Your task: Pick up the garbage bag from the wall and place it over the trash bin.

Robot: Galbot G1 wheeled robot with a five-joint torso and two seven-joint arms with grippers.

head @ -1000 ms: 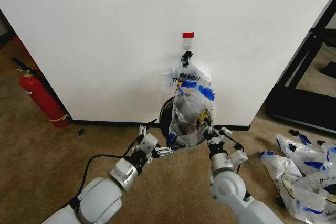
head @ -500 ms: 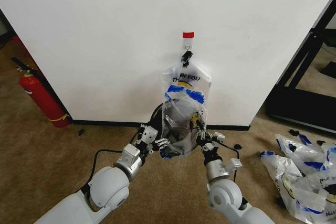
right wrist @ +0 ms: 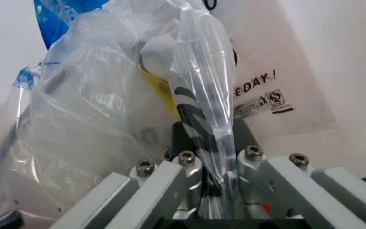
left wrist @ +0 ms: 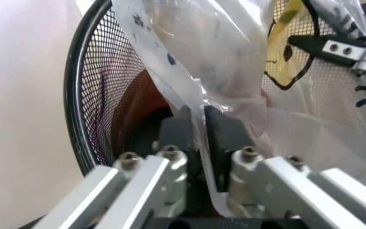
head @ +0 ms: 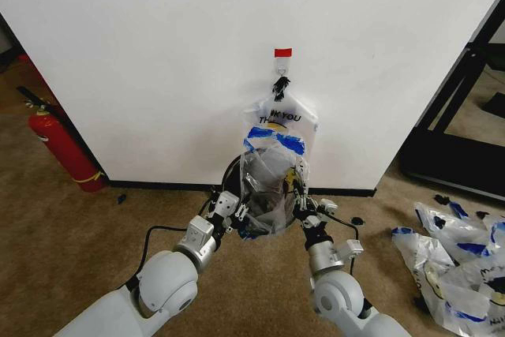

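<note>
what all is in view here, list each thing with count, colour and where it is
garbage bag: one, translucent whitish with blue patches, stretched between both grippers over the bin at the wall foot
trash bin: one, dark mesh wall, reddish base, on the carpet against the wall, behind the held bag
hanging bag: one, whitish, black THANK YOU print, on the wall hook
hook: one, whitish with a red top, on the white wall
fire extinguisher: one, red, left by the wall
loose bags: several, clear with blue print, on the carpet at right
left gripper: fingers shut on the bag's left edge
right gripper: fingers shut on the bag's right edge
</note>
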